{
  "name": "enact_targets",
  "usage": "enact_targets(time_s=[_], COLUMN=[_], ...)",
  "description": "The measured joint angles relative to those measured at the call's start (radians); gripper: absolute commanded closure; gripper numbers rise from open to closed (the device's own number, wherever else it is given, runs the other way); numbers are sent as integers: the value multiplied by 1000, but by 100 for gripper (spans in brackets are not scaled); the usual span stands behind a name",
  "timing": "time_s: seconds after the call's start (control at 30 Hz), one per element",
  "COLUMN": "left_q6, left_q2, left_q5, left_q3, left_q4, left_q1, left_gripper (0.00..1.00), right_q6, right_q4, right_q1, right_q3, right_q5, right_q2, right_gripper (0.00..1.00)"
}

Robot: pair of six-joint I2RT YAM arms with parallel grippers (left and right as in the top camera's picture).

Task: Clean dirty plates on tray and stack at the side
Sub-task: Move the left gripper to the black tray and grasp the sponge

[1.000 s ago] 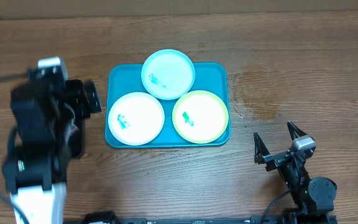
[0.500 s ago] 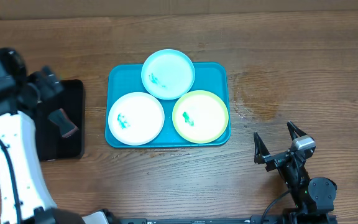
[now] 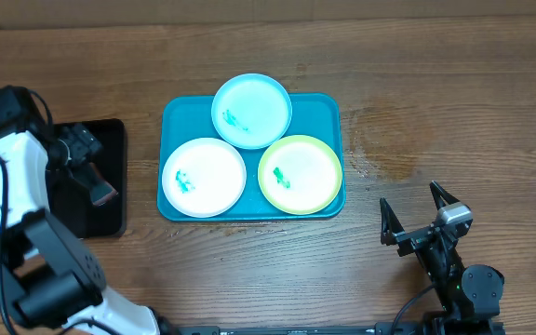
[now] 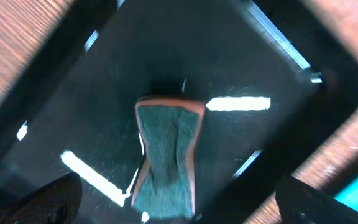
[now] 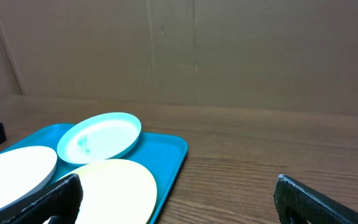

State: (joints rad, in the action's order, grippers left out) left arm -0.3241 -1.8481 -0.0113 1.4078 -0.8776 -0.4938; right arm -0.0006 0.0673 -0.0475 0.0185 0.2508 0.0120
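Hovering over the black tray at the left of the frame, the left gripper has its fingers spread wide, grasping nothing; a sponge lies flat below it. The teal tray sits at centre and holds three green-smeared plates: white at lower left, yellow-green at lower right, and cyan overhanging the top rim. The right gripper rests at lower right, fingers released and empty.
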Motion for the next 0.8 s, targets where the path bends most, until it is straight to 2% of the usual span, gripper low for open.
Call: enact_targets(time_s=[0.1,0.2,0.37,0.4,0.47,0.5,0.57,0.67,0.73,0.77,0.8], left_q6=[0,-3,-11,-11,-9,-10,-13,-14,-14,-14,-14], left_q2=[-60,-106,-171,-181,-208,-216,-222,-225,-225,-225,-225], left_q5=[2,3,3,3,2,-8,-16,-22,-21,-19,-19], left_q3=[0,0,2,2,2,9,16,20,20,20,22], left_q4=[26,55,82,83,85,84,84,85,85,84,81], left_q1=[-5,-6,-6,-6,-6,-6,-9,-16,-20,-20,-20], left_gripper=[0,9,10,12,23,31,56,83,91,91,84], right_q6=[0,0,0,0,0,0,0,0,0,0,0], right_q4=[0,0,0,0,0,0,0,0,0,0,0], right_q1=[0,0,0,0,0,0,0,0,0,0,0], right_q3=[0,0,0,0,0,0,0,0,0,0,0], right_q5=[0,0,0,0,0,0,0,0,0,0,0], right_q2=[0,0,0,0,0,0,0,0,0,0,0], right_gripper=[0,0,0,0,0,0,0,0,0,0,0])
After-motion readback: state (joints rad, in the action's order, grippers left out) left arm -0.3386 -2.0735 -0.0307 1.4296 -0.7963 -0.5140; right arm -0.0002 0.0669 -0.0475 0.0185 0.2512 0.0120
